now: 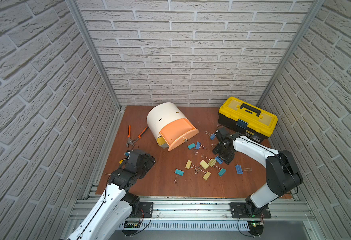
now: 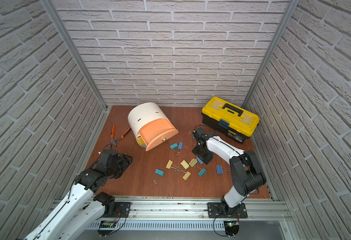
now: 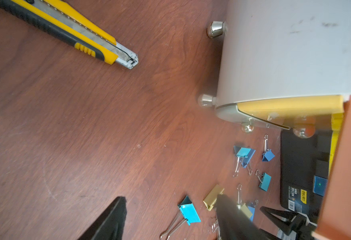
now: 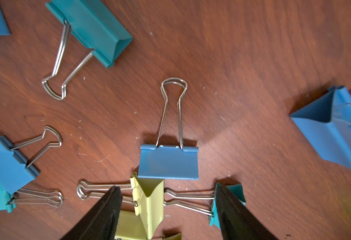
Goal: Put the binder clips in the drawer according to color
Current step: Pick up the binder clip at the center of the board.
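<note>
Over the scattered binder clips (image 1: 204,164), my right gripper (image 4: 167,186) hangs spread wide, holding nothing. My left gripper (image 3: 170,196), likewise parted and empty, faces the drawer (image 1: 165,118), whose peach tray (image 1: 177,133) is pulled out. The toolbox (image 3: 299,158) label (image 3: 303,196) reads "deli".

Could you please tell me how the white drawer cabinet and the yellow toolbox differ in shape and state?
The drawer cabinet is white and drum-shaped; the toolbox is yellow-and-black and boxy. The cabinet's peach drawer is pulled out; the toolbox is closed. Both stand toward the back of the table.
</note>
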